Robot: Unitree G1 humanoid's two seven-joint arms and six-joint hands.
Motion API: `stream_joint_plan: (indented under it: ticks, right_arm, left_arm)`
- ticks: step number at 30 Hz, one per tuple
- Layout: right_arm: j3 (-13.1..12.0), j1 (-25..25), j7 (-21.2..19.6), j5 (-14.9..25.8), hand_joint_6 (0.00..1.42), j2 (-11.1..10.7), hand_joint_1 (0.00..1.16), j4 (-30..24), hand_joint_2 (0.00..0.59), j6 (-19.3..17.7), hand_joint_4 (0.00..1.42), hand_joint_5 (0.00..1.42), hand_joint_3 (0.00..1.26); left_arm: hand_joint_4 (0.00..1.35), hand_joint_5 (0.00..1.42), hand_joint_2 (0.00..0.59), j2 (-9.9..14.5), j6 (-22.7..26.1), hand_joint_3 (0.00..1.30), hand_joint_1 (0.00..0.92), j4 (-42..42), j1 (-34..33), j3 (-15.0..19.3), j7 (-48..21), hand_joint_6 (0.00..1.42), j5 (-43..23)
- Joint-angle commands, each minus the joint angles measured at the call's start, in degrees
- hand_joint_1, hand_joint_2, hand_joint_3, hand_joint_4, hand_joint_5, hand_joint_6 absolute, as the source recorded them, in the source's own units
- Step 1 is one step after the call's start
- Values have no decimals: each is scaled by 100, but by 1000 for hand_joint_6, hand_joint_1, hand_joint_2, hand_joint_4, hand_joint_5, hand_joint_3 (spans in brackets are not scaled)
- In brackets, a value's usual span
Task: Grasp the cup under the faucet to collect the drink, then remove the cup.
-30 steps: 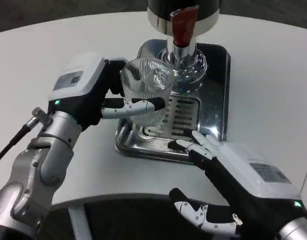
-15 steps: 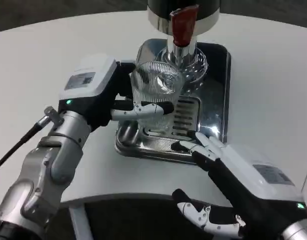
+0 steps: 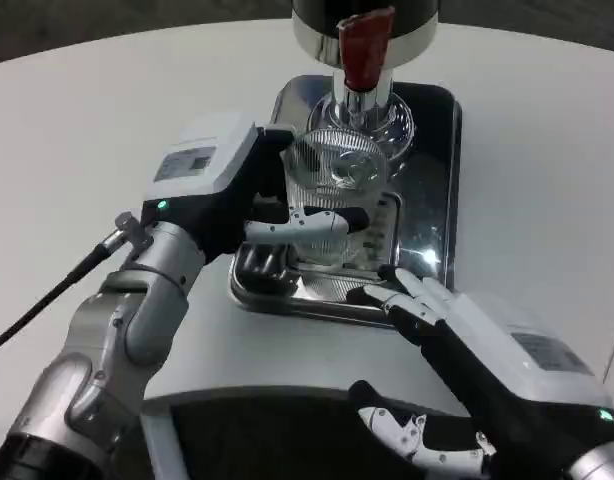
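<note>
A clear ribbed cup (image 3: 332,190) stands over the slotted grate of the steel drip tray (image 3: 437,180), just in front of the faucet with its red tap handle (image 3: 363,50). My left hand (image 3: 237,190) grips the cup from its left side, fingers (image 3: 307,222) wrapped across the front. The cup looks empty. My right hand (image 3: 467,370) lies open at the tray's near edge, fingertips (image 3: 392,290) hovering above the rim, holding nothing.
The dark dispenser body (image 3: 367,15) with a chrome band rises at the top of the picture. White table (image 3: 547,150) extends on both sides of the tray. A black cable (image 3: 47,300) runs from my left wrist.
My left hand has carried the cup to the right, from the tray's left part to a spot below the faucet. My right hand stayed almost still.
</note>
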Motion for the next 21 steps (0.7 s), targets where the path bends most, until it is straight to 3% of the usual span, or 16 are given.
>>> stream_joint_plan:
  ticks: [1, 21]
  right_arm:
    - [-27, 93, 25, 48, 0, 29, 600, -119, 442, 25, 1, 0, 152]
    - [-40, 91, 18, 102, 0, 39, 600, -122, 442, 95, 1, 0, 152]
  left_arm:
    - [709, 635, 95, 4, 8, 755, 405, -24, -120, -41, 110, 175, 64]
    - [703, 624, 96, 32, 71, 748, 405, 67, -133, -113, 79, 175, 166]
